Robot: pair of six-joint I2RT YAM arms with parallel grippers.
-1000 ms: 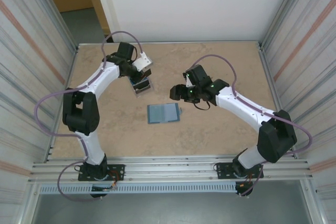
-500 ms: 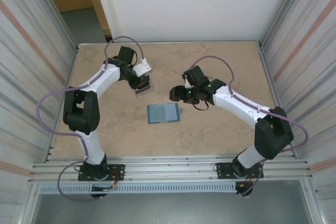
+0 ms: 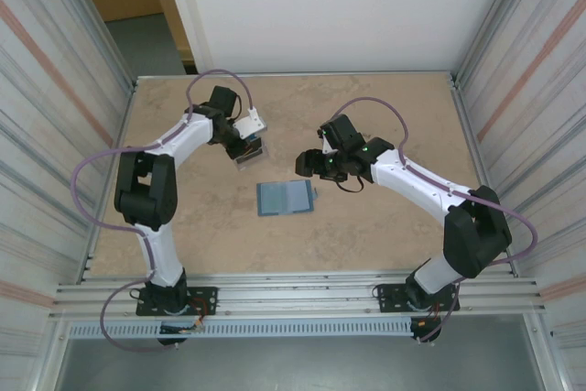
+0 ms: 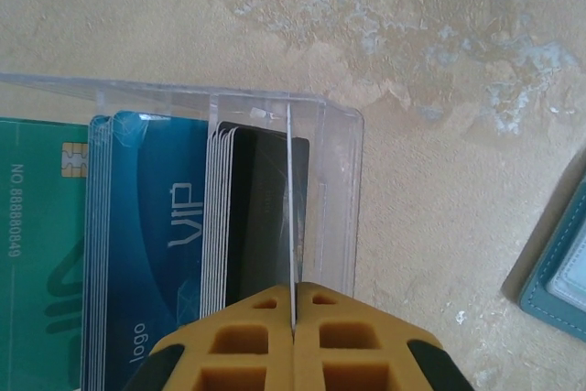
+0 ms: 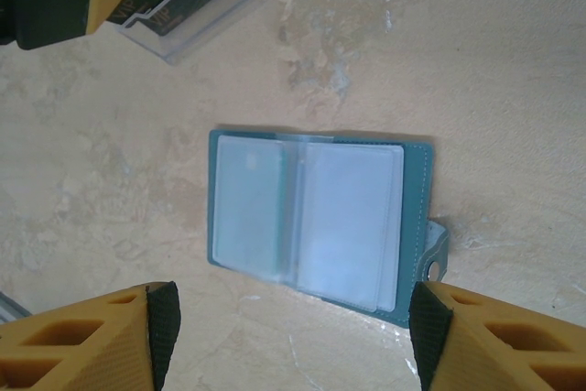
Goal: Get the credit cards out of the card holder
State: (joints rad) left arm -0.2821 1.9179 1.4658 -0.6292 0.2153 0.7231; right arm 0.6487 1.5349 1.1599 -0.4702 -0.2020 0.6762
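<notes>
Your left gripper (image 4: pixel 293 341) pinches a stiff, slick credit card (image 4: pixel 291 226) by its edge over the clear tray (image 4: pixel 339 199); your right gripper (image 5: pixel 293 322) hangs open, empty, above the card holder (image 5: pixel 311 226) on the bench (image 5: pixel 513 70).

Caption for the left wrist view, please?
Left fingers pinch a thin card edge-on at a clear box of cards.
</notes>
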